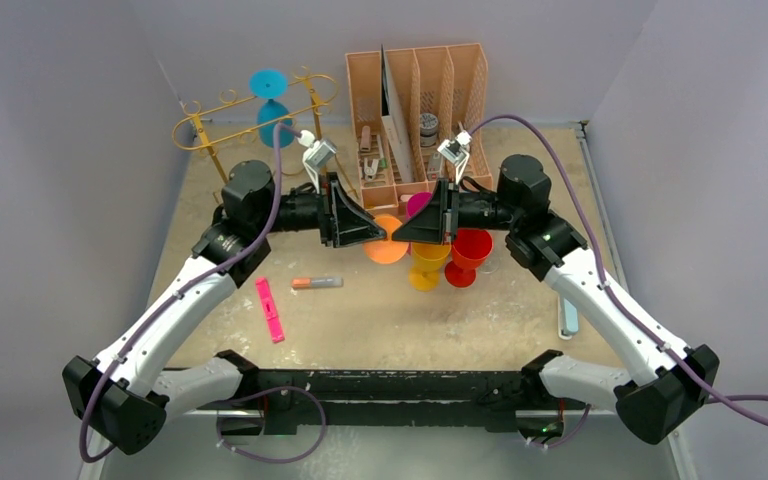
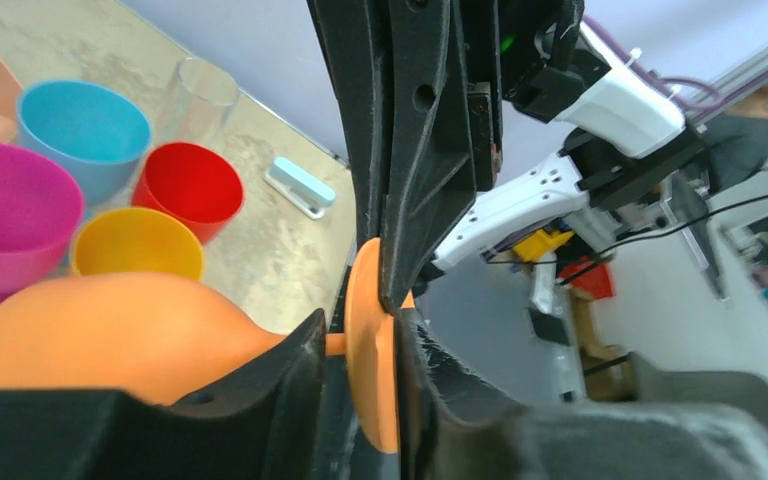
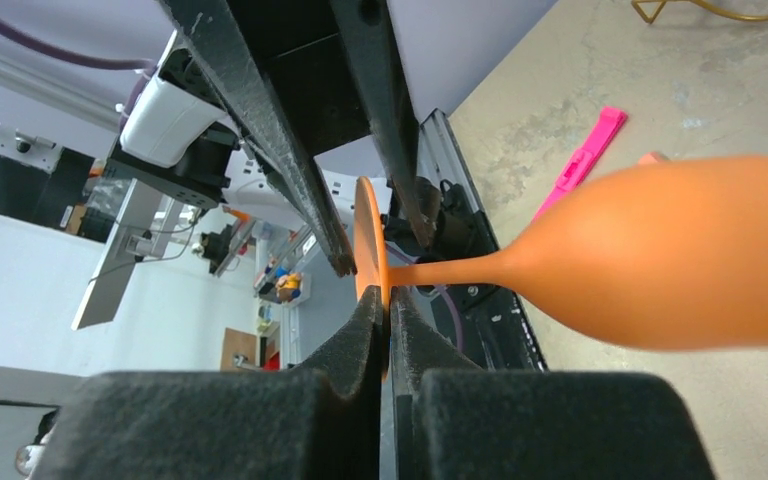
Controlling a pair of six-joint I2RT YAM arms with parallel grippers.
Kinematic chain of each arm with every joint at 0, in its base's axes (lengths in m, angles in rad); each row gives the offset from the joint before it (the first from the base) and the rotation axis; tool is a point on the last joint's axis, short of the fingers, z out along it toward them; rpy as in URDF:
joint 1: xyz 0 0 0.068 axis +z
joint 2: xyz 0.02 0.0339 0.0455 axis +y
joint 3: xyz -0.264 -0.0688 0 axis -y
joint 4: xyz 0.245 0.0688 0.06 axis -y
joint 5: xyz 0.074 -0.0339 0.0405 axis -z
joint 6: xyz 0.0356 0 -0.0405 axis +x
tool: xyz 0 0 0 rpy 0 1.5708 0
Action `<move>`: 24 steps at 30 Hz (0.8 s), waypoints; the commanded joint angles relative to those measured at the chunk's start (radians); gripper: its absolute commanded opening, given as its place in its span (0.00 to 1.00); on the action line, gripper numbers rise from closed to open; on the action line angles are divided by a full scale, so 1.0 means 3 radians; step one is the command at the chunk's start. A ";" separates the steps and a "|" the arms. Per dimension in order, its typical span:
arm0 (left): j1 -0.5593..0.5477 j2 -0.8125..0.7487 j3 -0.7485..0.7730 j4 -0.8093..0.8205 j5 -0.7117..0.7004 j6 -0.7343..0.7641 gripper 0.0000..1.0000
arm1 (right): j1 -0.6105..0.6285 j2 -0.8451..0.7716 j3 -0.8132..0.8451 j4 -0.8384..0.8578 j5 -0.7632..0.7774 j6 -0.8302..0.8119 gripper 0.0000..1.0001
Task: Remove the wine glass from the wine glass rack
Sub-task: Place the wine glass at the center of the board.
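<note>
Table [image 1: 360, 320] space at the back left holds the wine glass rack [image 1: 205, 128], where a blue glass [image 1: 273, 118] hangs by its foot between the rails. Well apart from it, above the middle of the table, the orange wine glass [image 3: 660, 265] is off the rack, its bowl drooping toward the table. Both arms meet at its foot disc [image 3: 368, 230], probably for a handover, since the flat rim suits thin jaws. The right claw [image 3: 385, 300] pinches the disc firmly. The left claw [image 2: 360, 320] straddles it narrowly, and I cannot tell whether it presses.
</note>
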 commanded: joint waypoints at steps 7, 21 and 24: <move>-0.0023 -0.0152 0.0106 -0.0608 -0.0023 0.0377 0.63 | 0.0032 -0.0098 0.0031 0.0009 0.0161 -0.0117 0.00; -0.0019 -0.0053 -0.0010 -0.0482 0.0222 0.0242 0.42 | 0.0033 -0.0115 0.0019 -0.0115 0.0255 -0.0186 0.00; -0.0021 -0.0029 -0.0089 -0.0163 0.0243 0.0018 0.39 | 0.0033 -0.0105 0.0018 -0.0119 0.0247 -0.0193 0.00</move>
